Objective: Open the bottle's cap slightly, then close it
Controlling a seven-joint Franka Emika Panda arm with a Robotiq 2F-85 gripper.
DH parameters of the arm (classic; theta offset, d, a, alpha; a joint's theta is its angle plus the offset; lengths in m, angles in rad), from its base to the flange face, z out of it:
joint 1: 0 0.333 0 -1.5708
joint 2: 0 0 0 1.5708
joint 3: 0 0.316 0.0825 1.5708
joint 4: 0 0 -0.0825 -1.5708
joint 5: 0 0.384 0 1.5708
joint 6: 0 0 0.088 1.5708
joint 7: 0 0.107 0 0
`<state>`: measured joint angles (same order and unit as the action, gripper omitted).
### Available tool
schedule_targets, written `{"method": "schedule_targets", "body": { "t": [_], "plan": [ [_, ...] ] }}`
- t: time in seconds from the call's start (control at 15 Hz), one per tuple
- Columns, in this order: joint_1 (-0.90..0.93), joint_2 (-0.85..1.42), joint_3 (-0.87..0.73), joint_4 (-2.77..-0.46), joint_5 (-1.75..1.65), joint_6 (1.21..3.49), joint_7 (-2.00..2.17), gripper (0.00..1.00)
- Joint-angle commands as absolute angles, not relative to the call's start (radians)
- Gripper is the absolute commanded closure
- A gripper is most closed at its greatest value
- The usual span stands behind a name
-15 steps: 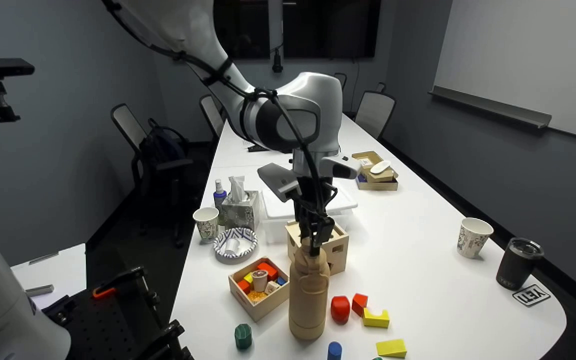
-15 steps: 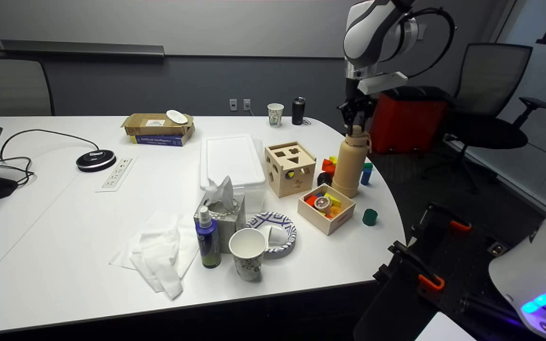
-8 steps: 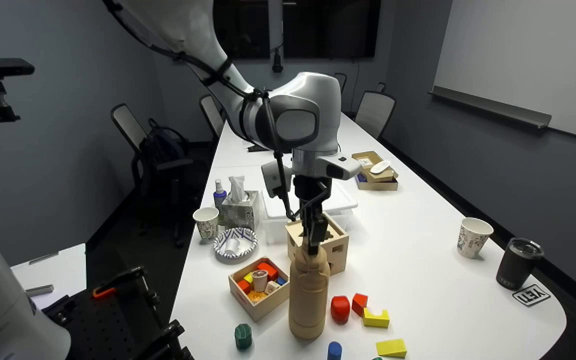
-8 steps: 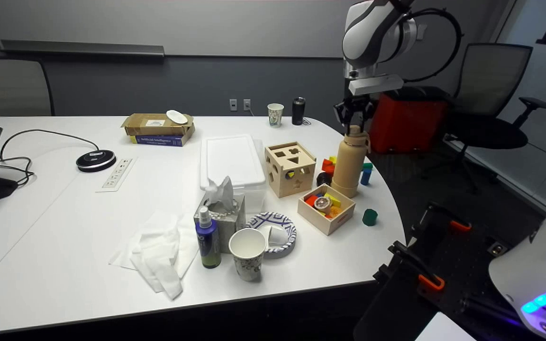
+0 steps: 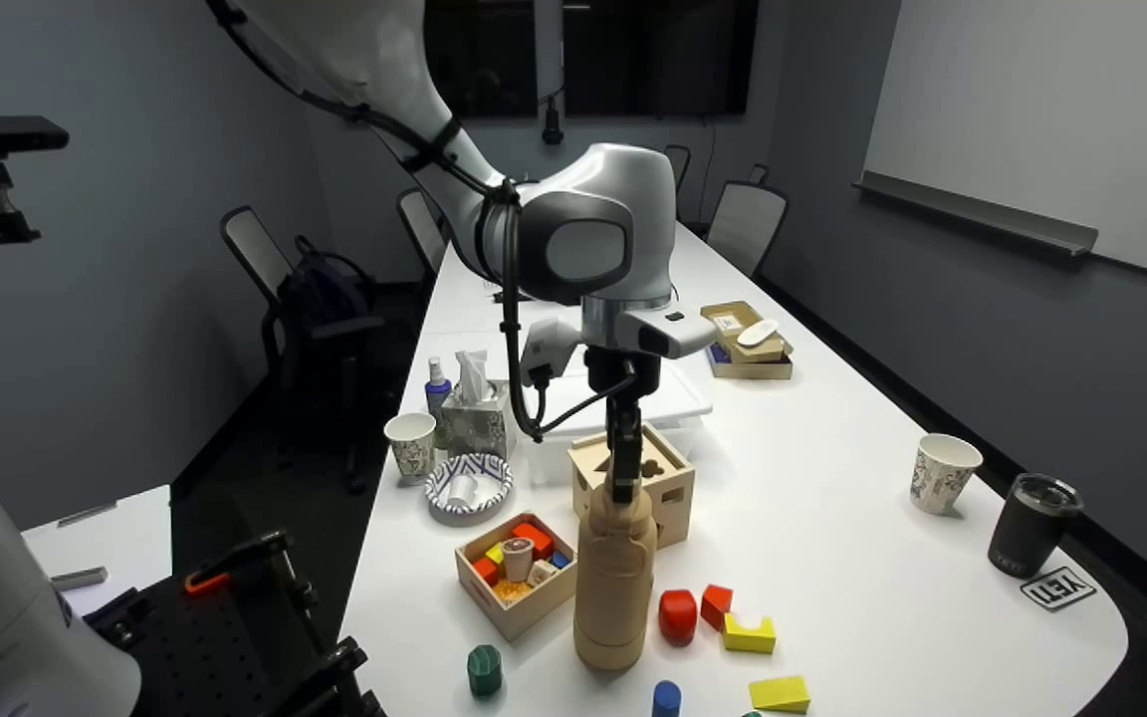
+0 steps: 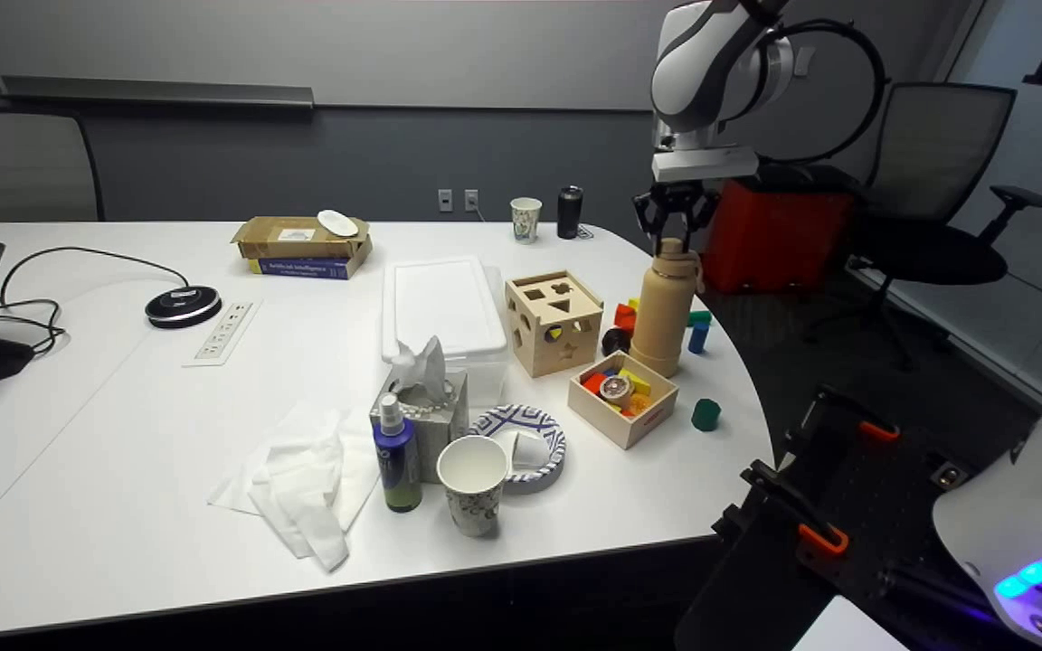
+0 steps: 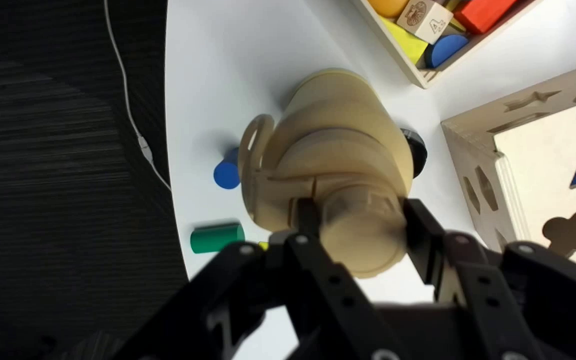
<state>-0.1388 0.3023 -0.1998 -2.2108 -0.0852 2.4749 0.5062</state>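
Note:
The tall tan bottle [image 5: 613,597] stands on the table in both exterior views [image 6: 664,312], close to upright. In the wrist view the bottle [image 7: 338,110] is seen from above, with its carry loop on the left. Its small round tan cap [image 7: 363,240] sits on top, between the black fingers of my gripper [image 7: 360,220]. One finger presses on each side of the cap, so the gripper appears shut on it. In the exterior views the gripper [image 6: 672,240] points straight down at the bottle's top. The cap is partly hidden behind a finger in an exterior view [image 5: 623,488].
A wooden box with cut-out holes [image 6: 555,330] stands beside the bottle. An open tray of blocks [image 6: 622,425] lies close by. Loose blocks include a red one [image 5: 677,615], a blue cylinder [image 5: 666,699] and a green one [image 5: 484,669]. The table edge [image 7: 170,200] is near.
My wrist has turned about its vertical axis, swinging the hand and its cable around. The gripper stays at the cap. The bottle has shifted or leaned very slightly.

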Motion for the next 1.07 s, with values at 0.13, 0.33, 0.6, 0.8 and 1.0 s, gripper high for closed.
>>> {"method": "schedule_targets", "body": {
  "t": [0.13,0.33,0.6,0.8,1.0],
  "plan": [
    [-0.099,0.351,-0.225,-2.243,-0.065,2.545,0.591,0.79],
    [-0.1,0.346,-0.226,-2.248,-0.063,2.535,0.598,0.79],
    [-0.106,0.341,-0.22,-2.257,-0.044,2.521,0.578,0.22],
    [-0.104,0.363,-0.22,-2.268,-0.02,2.534,0.567,0.01],
    [-0.103,0.363,-0.22,-2.273,-0.001,2.546,0.556,0.0]
  ]
}}
